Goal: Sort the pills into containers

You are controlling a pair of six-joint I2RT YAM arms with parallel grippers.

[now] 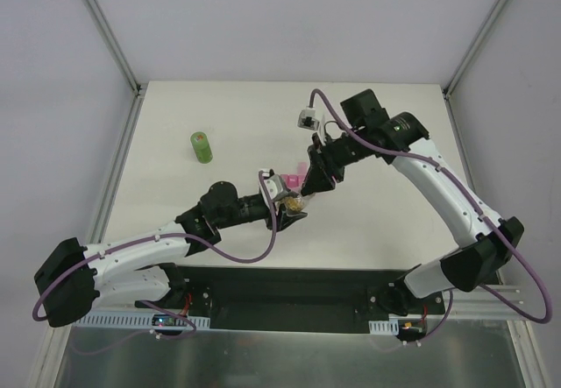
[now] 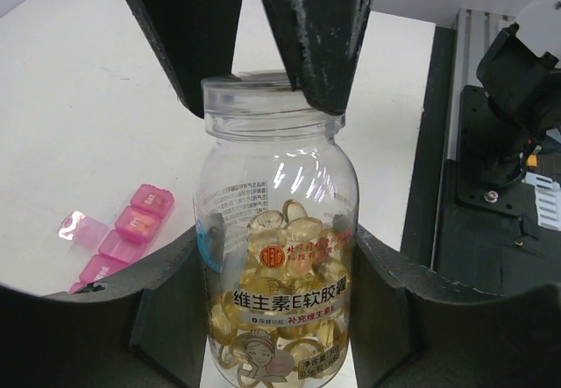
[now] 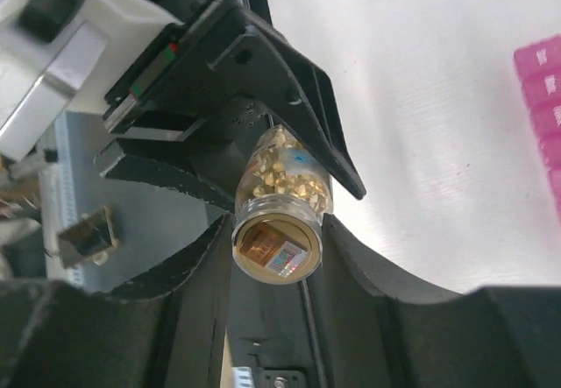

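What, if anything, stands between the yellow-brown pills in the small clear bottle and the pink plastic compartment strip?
The clear bottle has its round cap on, clamped by the right gripper, sealing the pills in. The left gripper holds its body. On the pink strip, only one compartment lid visibly stands open.

Stock on one table (image 1: 219,108): two grippers, left gripper (image 2: 276,318) and right gripper (image 3: 276,257); one clear bottle (image 2: 276,230) of pills (image 2: 298,230), too heaped to count; one pink strip of containers (image 2: 131,230), at least five compartments showing; one green bottle (image 1: 202,146).
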